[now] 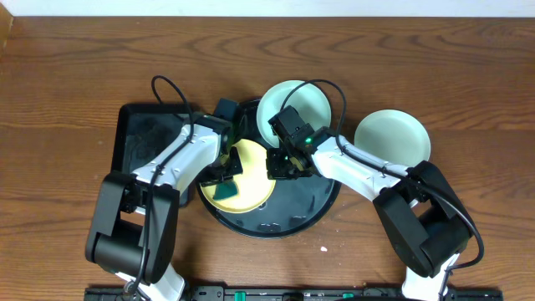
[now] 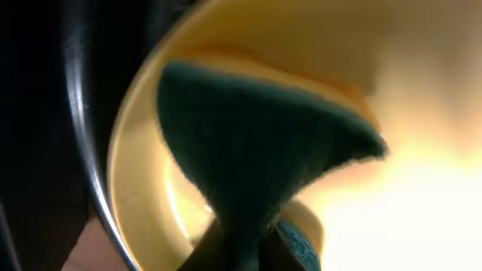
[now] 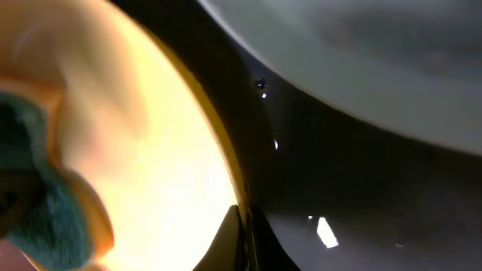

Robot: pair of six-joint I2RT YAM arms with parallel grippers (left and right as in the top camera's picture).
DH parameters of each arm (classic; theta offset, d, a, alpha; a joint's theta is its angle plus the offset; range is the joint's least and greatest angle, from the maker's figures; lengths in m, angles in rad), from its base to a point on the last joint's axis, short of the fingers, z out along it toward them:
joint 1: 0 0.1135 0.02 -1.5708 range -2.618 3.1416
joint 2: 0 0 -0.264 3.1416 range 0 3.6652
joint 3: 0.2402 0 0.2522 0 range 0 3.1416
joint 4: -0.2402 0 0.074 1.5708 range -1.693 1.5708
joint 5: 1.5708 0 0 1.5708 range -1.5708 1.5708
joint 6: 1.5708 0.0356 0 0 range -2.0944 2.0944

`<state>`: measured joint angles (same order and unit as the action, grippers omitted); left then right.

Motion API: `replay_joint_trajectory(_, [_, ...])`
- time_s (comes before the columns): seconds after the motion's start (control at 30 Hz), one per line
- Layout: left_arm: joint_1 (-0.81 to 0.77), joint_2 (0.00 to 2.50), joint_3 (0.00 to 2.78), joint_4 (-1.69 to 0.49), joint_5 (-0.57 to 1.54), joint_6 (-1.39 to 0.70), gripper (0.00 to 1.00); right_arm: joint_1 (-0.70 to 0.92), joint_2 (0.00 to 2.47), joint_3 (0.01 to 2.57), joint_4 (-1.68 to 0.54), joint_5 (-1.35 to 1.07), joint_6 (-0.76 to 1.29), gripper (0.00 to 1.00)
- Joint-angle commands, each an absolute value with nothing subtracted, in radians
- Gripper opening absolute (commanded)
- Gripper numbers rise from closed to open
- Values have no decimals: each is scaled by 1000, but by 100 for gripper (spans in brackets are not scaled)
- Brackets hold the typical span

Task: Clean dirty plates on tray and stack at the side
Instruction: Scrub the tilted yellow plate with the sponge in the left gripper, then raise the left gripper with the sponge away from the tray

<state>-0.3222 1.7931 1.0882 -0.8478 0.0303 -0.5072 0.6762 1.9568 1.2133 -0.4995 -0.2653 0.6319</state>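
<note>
On tray [image 1: 313,205], L hand [image 1: 222,174] clamps sponge [image 1: 226,192] onto yellow plate [image 1: 253,177]; R hand [image 1: 277,167] pinches plate rim.

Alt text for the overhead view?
Two arms work over a round black tray: the left end effector holds a green sponge on a yellow plate, the right end effector sits at that plate's right rim. One mint plate lies at the tray's far edge, a second mint plate on the table.

Two pale mint-green plates [image 1: 284,99] [image 1: 393,138], one pale yellow plate [image 1: 253,167], one green sponge [image 1: 226,191], one round black tray [image 1: 309,205], one rectangular black tray [image 1: 140,134], two robot arms [image 1: 180,159] [image 1: 359,167], one wooden table [image 1: 67,84].
</note>
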Motion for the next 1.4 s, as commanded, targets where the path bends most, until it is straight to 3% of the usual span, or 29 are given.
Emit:
replay_joint_trajectory(0.0, [-315,1819,1073,-847,341,-192,7,665,1969,1222,-512,-245,620,1])
replay_joint_trajectory(0.17, [-313,1819,1073,-752,440,-117,7,665,1969,1222,-512,-245,620,1])
replay_joint_trajectory(0.23, [-311,1819,1073,-694,334,-213,7,665,1969,1222,-512,-245,620,1])
replay_joint_trajectory(0.37, [-310,1818,1077,-651,-76,-474,8,665,1969,1222,-511,-252,620,1])
replay_joint_trajectory(0.5, [-310,1816,1126,-748,-214,-569,8,665,1969,1222,-512,-252,620,1])
replay_joint_trajectory(0.73, [-310,1816,1295,-978,-198,-557,7,665,1969,1222,-511,-252,620,1])
replay_joint_trajectory(1.07, [-209,1812,1686,-1277,-14,-352,7,665,1969,1237,-511,-263,550,1])
replay_joint_trajectory(1.37, [4,1795,1739,-1280,-15,-296,7,676,1952,1436,-741,-140,320,1])
